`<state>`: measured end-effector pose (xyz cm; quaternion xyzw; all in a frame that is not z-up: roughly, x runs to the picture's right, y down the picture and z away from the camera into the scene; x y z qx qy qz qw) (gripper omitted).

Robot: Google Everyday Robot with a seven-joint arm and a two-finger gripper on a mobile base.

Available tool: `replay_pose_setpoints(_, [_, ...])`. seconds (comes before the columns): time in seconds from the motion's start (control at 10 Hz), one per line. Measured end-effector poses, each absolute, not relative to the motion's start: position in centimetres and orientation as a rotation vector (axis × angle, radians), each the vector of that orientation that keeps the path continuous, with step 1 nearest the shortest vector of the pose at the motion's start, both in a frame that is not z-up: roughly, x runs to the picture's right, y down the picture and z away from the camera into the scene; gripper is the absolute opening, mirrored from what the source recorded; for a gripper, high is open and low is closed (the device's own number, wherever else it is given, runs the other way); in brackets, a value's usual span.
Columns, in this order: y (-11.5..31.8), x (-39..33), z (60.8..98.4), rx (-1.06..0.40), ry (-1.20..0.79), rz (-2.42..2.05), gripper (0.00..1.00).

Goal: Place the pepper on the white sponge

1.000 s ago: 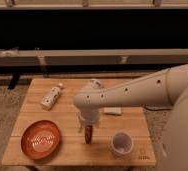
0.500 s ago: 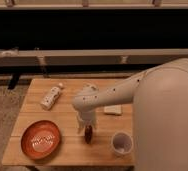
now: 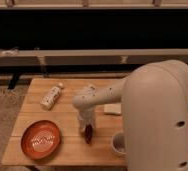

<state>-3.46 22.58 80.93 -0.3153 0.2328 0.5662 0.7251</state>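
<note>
Pepper (image 3: 89, 136) lies between your end effector's open fingers, not yet gripped, on the bench (image 3: 32, 120); the white sponge (image 3: 112, 108) lies near the end effector, right of it and farther back, not touching.

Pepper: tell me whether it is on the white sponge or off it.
Off. The pepper is at the gripper, on the table, left of the white sponge and apart from it.
</note>
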Motion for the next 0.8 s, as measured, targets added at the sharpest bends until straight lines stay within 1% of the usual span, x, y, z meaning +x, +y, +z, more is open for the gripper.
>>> replay_pose_setpoints(0.2, [22.5,-3.2,81.4,-0.691,0.524,1.249,0.64])
replay_pose_setpoints(0.3, [22.5,-3.1,81.5,-0.691,0.526,1.249,0.58])
replay_pose_setpoints(0.5, [22.3,-2.5,81.4,-0.688,0.526,1.244,0.38])
replay_pose_setpoints(0.6, [22.2,-2.2,81.1,-0.686,0.523,1.242,0.30])
replay_pose_setpoints(0.7, [22.0,-1.9,80.7,-0.685,0.517,1.237,0.17])
replay_pose_setpoints(0.8, [22.0,-1.8,80.5,-0.685,0.514,1.233,0.09])
